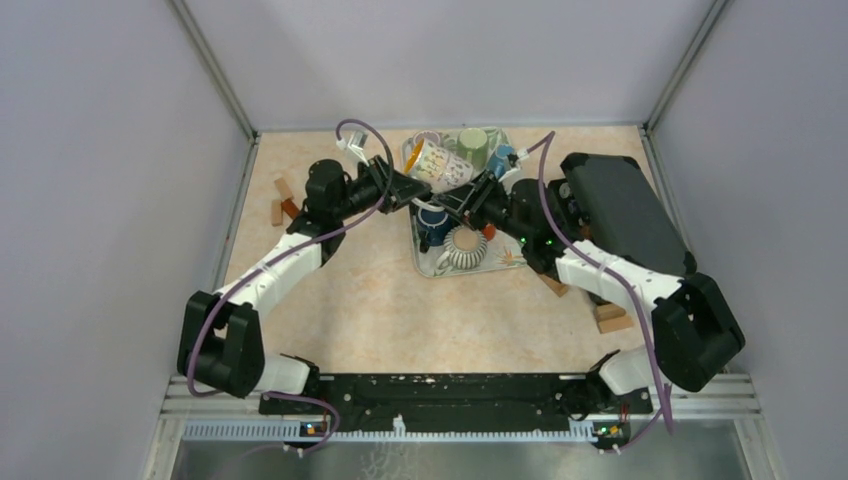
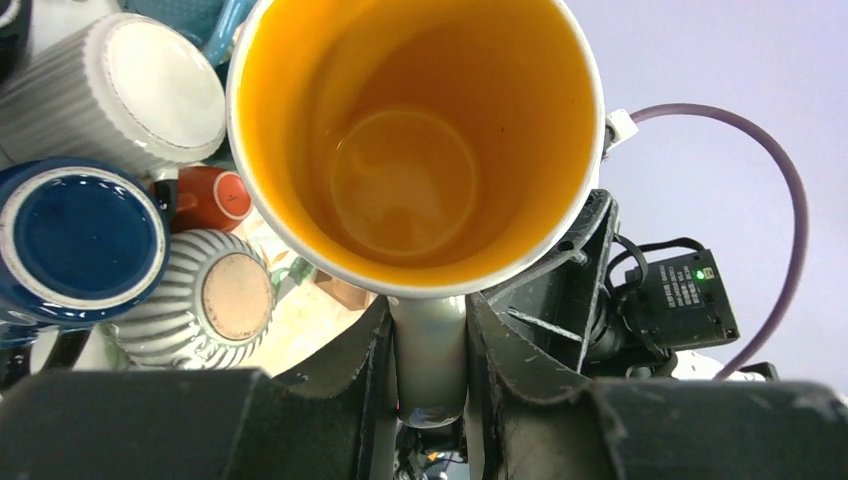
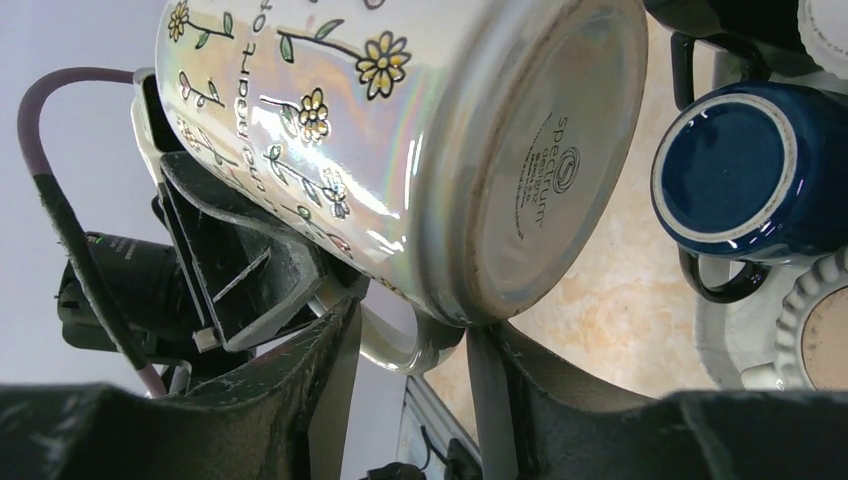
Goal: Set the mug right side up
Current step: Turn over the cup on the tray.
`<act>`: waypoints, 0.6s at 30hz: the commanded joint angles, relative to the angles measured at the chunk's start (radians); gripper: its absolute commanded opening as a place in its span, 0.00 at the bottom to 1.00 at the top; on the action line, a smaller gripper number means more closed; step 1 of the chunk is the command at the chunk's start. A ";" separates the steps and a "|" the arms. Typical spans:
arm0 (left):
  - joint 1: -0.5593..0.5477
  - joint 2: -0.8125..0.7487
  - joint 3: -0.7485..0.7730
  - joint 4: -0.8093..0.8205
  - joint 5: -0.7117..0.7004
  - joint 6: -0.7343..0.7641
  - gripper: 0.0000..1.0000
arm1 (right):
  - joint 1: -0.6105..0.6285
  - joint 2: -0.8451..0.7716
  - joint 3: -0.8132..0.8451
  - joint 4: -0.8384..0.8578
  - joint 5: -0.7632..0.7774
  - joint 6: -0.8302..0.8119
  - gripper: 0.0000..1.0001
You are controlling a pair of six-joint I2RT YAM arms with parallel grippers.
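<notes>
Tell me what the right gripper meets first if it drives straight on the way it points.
The flowered mug: its handle sits between the fingers of the right gripper, with the body directly ahead. Behind it lies the left gripper, though depth there is unclear.

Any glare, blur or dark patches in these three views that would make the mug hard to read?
Top external: even, soft light, sharp; the mug is small but clear. Left wrist: the mug's orange inside is well lit with mild sheen; the left fingers are dark and soft. Right wrist: iridescent glare streaks the flowered side, yet the base print reads; the right fingers are underexposed.
</notes>
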 commanded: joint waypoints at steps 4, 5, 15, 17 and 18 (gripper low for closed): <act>0.004 -0.095 0.091 0.033 -0.057 0.104 0.00 | 0.004 0.018 0.061 0.011 -0.007 -0.033 0.48; 0.005 -0.101 0.093 0.024 -0.069 0.115 0.00 | 0.005 0.021 0.063 0.003 -0.004 -0.035 0.50; 0.025 -0.142 0.126 -0.040 -0.171 0.171 0.00 | 0.005 0.015 0.093 -0.089 0.016 -0.074 0.66; 0.031 -0.143 0.153 -0.084 -0.196 0.201 0.00 | 0.004 0.003 0.101 -0.118 0.026 -0.093 0.71; 0.037 -0.143 0.163 -0.098 -0.208 0.216 0.00 | 0.004 -0.005 0.107 -0.138 0.031 -0.103 0.73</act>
